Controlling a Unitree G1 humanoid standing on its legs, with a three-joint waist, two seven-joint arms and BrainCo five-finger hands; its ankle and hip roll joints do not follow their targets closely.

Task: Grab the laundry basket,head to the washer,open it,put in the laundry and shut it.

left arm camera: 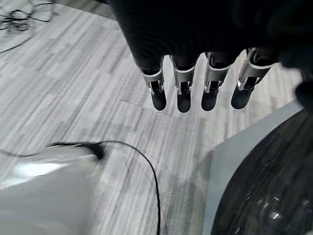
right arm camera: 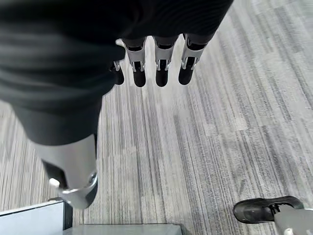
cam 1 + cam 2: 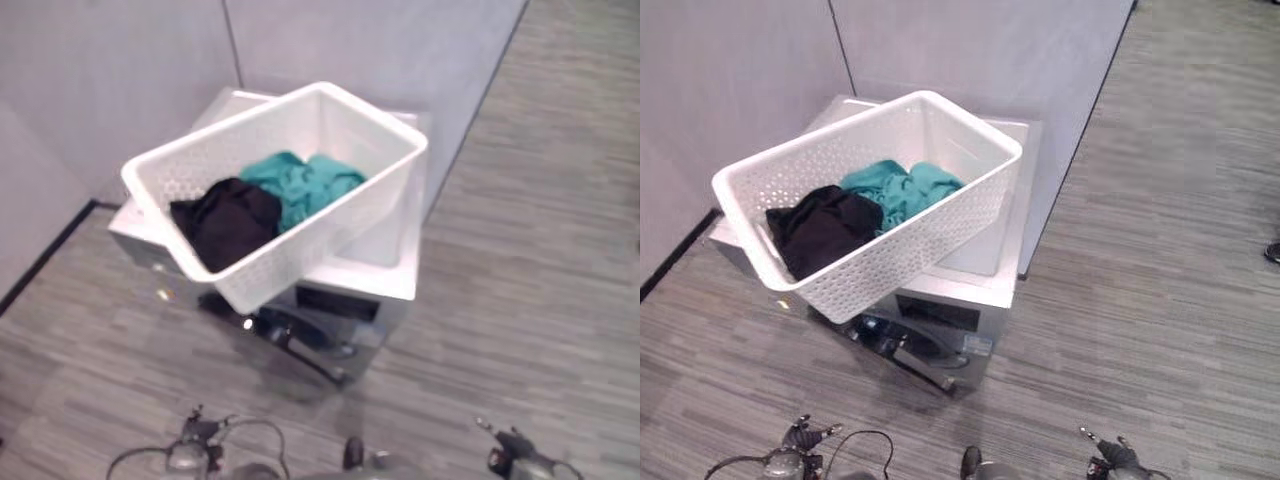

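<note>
From your head cameras, the white laundry basket [image 3: 290,190] is sitting tilted atop the washer [image 3: 375,290], holding black [image 3: 228,220] and teal [image 3: 300,185] clothes. Your left hand [image 1: 195,78] is hanging open over the floor [image 1: 73,98]; your right hand [image 2: 156,58] is likewise hanging open, empty.

Grey walls [image 3: 120,80] — striped grey floor [image 3: 520,300].

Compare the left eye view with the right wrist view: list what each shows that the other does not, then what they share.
The left eye view alone has the white laundry basket, resting tilted on top of the washer, with a black garment and a teal garment inside, the washer's dark round door below, and grey wall panels behind. The right wrist view alone has the right hand up close, fingers straight and holding nothing. Both take in the right hand, a black shoe and the grey striped floor.
</note>
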